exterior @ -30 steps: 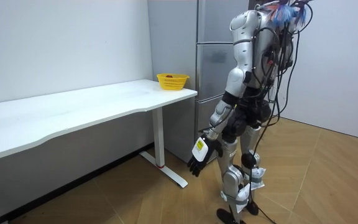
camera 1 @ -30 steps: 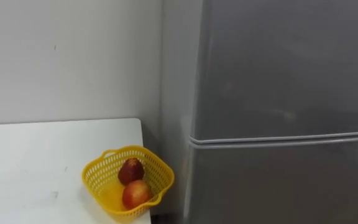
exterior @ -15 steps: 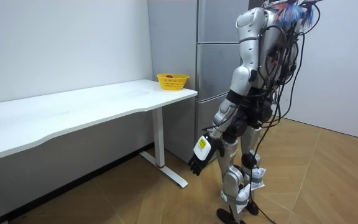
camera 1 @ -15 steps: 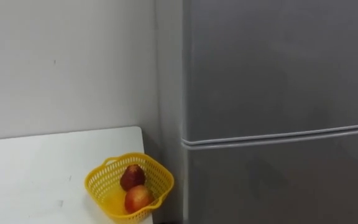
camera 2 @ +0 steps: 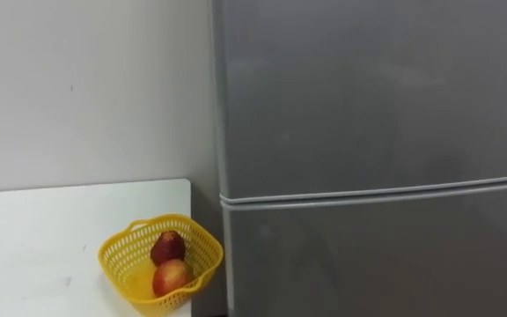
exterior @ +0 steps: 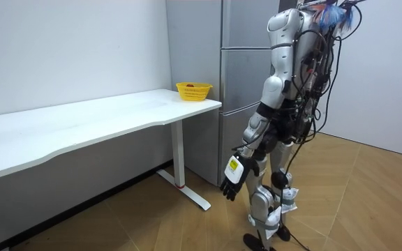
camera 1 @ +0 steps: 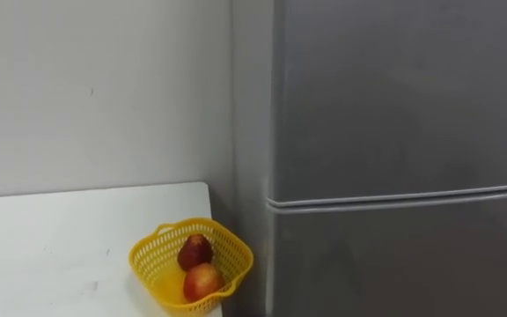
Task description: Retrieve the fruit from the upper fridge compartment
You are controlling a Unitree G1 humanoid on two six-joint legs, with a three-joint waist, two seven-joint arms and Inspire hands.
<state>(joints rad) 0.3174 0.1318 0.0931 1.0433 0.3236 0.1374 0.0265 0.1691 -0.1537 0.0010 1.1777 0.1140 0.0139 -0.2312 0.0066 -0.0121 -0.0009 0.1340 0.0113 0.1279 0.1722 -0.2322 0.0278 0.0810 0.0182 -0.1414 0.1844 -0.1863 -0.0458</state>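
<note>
No legible text anywhere.
Tag (exterior: 234, 167) on the back of the left robot hand (exterior: 231, 185) is too small to read; fridge (camera 1: 394, 132) doors and basket (camera 1: 152, 255) carry nothing readable.

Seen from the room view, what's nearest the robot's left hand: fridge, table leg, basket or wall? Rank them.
From the left hand:
1. Table leg, at the room view's left, and fridge, ahead: too close to call.
2. Basket, higher up beside the fridge.
3. Wall, behind the basket.
</note>
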